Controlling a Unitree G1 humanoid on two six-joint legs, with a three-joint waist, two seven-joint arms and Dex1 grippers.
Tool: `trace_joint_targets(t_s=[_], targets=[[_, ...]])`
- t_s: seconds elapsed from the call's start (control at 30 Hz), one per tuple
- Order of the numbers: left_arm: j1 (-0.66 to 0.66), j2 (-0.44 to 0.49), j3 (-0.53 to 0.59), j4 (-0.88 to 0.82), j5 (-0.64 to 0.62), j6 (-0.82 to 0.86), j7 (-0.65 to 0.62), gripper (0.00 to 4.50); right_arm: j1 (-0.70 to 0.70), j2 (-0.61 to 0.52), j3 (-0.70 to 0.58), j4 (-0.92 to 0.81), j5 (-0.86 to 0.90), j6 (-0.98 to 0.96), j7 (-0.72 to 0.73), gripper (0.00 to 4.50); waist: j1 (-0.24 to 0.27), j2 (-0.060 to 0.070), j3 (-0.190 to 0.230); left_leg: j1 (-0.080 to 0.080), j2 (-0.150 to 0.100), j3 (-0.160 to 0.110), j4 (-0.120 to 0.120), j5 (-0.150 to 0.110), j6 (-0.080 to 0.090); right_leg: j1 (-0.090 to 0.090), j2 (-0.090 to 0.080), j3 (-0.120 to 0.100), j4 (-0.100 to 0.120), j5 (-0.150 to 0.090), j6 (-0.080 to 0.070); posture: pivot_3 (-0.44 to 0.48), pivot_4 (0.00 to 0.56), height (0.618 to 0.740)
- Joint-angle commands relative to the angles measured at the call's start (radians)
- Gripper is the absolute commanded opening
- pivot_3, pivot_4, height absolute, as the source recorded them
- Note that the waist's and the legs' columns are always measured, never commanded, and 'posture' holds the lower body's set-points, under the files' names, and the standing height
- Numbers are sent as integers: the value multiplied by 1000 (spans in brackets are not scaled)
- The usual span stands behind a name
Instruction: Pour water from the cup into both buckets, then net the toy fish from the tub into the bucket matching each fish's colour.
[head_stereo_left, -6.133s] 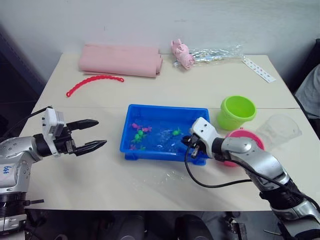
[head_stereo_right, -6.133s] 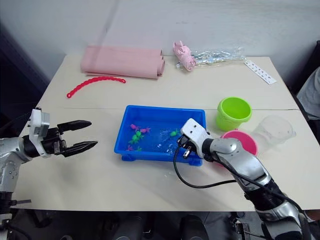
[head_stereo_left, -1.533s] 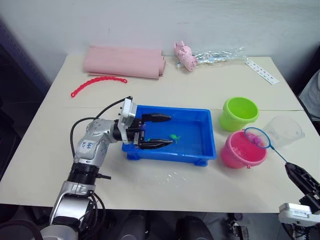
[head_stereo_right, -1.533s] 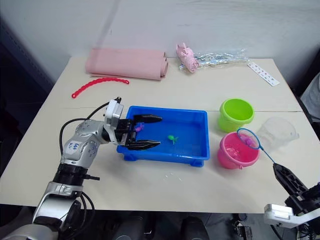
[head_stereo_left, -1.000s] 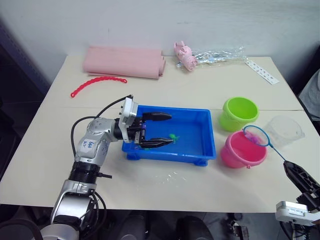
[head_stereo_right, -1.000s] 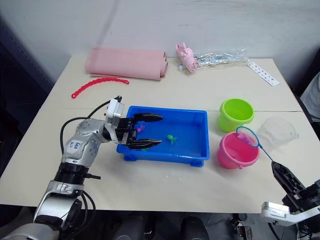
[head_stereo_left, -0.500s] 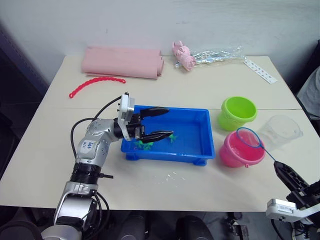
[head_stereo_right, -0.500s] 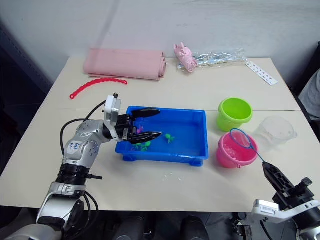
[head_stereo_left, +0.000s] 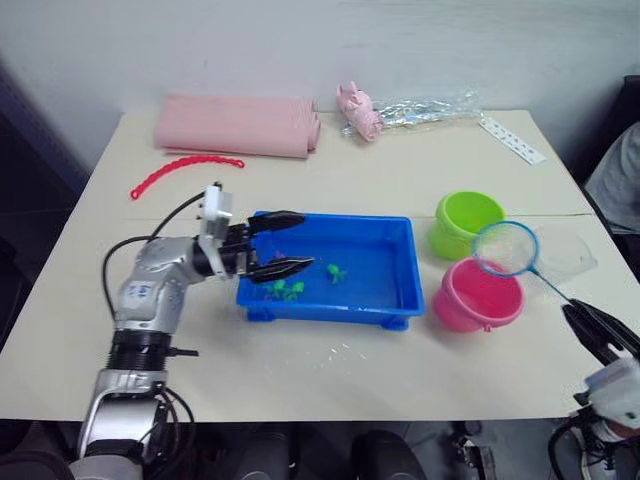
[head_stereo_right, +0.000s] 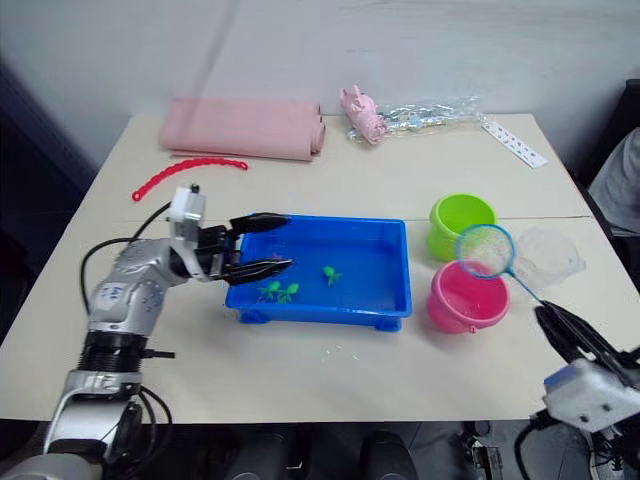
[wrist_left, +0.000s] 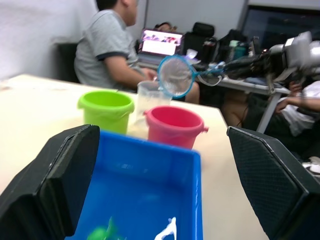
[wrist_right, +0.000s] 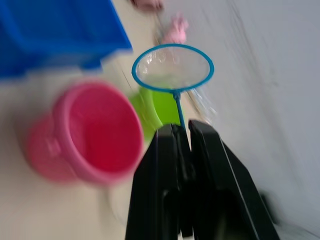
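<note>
My right gripper (wrist_right: 182, 131) pinches the net (head_stereo_left: 505, 248) by its handle, hoop raised above the pink bucket (head_stereo_left: 478, 297) and green bucket (head_stereo_left: 467, 222). My left gripper (head_stereo_left: 284, 243), fingers spread, hovers over the tub's (head_stereo_left: 385, 300) left end, green fish (head_stereo_left: 335, 271) inside.

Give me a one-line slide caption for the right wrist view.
Right gripper shut on the net handle, hoop raised above the pink bucket and green bucket, beside the tub.
</note>
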Motion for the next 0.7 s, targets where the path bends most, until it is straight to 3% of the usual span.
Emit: trace_joint_targets(t_s=[0.03,0.2,0.27,0.33,0.47,0.7], targets=[[16,54,85,6,-26,-5,18,4465,-93,-92,43,-56,228,166,125,0,0,0,0,0,0,0,1,0,0,0,0,0,0,0,0,0,150,740],[135,147,178,-27,-39,9,11,4465,-329,-187,212,-102,365,429,153,0,-2,-1,0,0,0,-1,1,-1,1,0,-1,-1,-1,0,0,0,150,740],[203,189,220,-24,-34,3,15,4465,-475,-203,354,-92,340,537,170,0,-3,-1,1,-1,0,-2,1,-1,1,0,-2,-2,-1,0,0,0,150,740],[258,213,253,-9,-26,-14,28,4465,-646,-179,509,-53,285,623,182,0,-8,-2,1,-1,0,-2,1,-1,1,0,-2,-2,-2,0,0,0,150,740],[315,238,256,-8,-3,-59,14,4465,-895,-98,702,29,152,682,205,0,0,-3,2,-2,-1,-4,1,-1,1,-1,-4,-3,-2,0,0,0,150,740],[327,291,224,15,67,-178,-44,4465,-1117,43,916,122,-35,716,254,0,12,-5,2,-6,-3,-5,2,-1,1,-3,-6,-8,-1,0,0,0,150,740]])
